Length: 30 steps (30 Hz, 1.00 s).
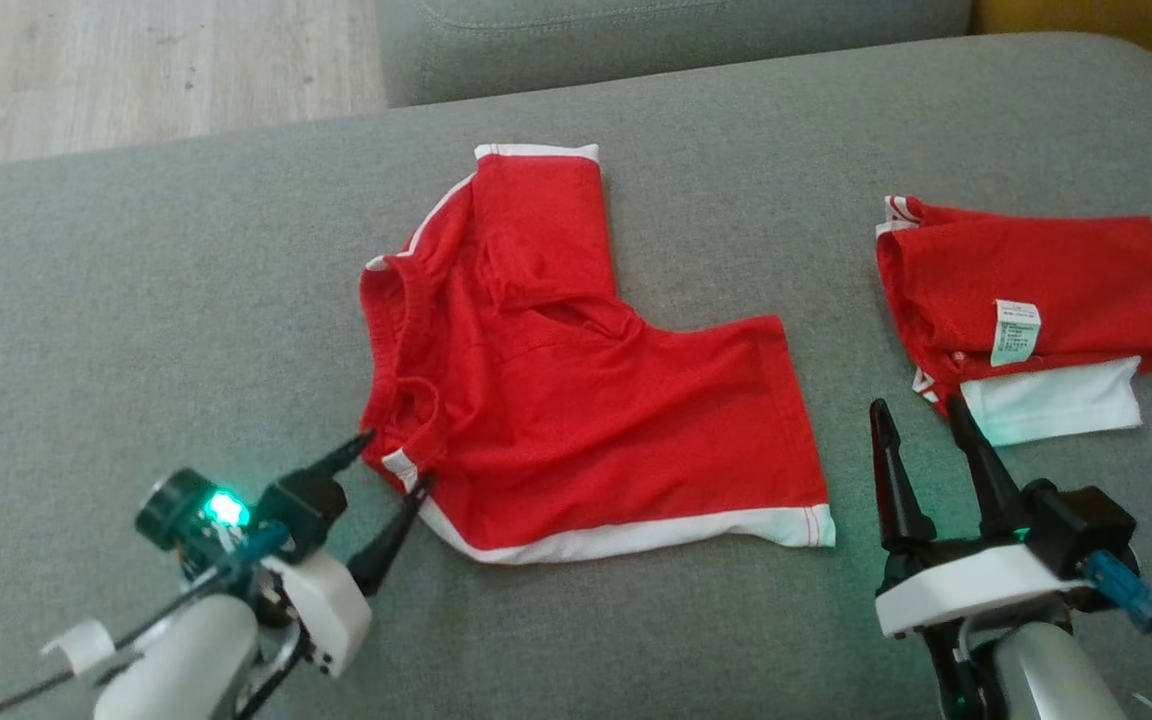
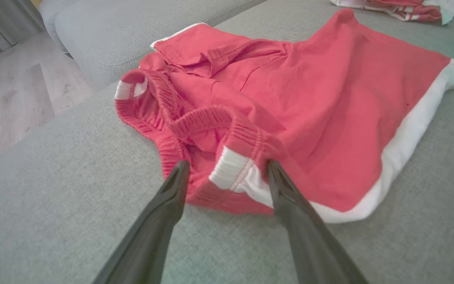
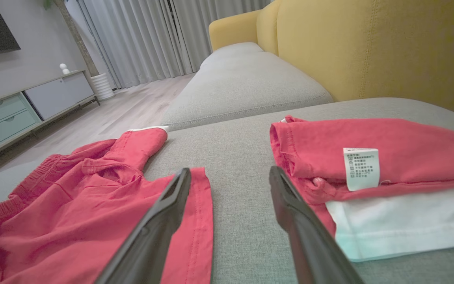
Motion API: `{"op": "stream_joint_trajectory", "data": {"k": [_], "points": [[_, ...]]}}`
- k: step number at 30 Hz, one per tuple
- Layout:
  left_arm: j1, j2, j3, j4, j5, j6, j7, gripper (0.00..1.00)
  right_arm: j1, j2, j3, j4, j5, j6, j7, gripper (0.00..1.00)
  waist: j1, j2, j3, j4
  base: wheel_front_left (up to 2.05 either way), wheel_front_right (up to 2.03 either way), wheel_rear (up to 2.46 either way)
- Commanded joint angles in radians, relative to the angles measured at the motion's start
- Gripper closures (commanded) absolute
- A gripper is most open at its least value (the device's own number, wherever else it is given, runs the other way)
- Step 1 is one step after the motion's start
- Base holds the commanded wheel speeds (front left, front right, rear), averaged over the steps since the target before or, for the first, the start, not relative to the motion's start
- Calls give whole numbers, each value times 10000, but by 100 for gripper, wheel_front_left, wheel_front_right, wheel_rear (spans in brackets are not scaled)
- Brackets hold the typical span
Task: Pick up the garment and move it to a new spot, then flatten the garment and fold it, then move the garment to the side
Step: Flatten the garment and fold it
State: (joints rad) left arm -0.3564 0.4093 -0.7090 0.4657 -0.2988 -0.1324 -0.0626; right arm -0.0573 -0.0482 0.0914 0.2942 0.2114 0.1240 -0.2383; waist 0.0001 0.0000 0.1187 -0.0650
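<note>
Wide open and empty, the left end effector (image 1: 397,460) straddles the near waistband corner of the red shorts (image 1: 586,420), which stretch rightward across the grey sofa cushion (image 1: 186,330). The right end effector (image 1: 918,403), also open and empty, sits just past their hem.

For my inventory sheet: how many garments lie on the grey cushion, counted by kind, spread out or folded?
Spread-out red shorts: 1
Folded red-and-white garment: 1
Total: 2
</note>
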Motion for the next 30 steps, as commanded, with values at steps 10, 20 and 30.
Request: {"op": "stream_joint_trajectory", "data": {"k": [10,20,30], "points": [[-1414,1034,-969,61,-1206,18,290,0,-510,-21,262,-106,62,67,-89,0,-1,0,147,-173,0,0,0],[-1876,1349,-1542,103,-3003,18,351,100,-547,-20,726,142,-89,67,433,0,-1,0,153,-256,0,0,0],[-1926,1465,-1682,261,-3437,19,-126,100,-99,-146,1707,495,50,67,2063,0,-1,0,66,-366,0,0,0]]}}
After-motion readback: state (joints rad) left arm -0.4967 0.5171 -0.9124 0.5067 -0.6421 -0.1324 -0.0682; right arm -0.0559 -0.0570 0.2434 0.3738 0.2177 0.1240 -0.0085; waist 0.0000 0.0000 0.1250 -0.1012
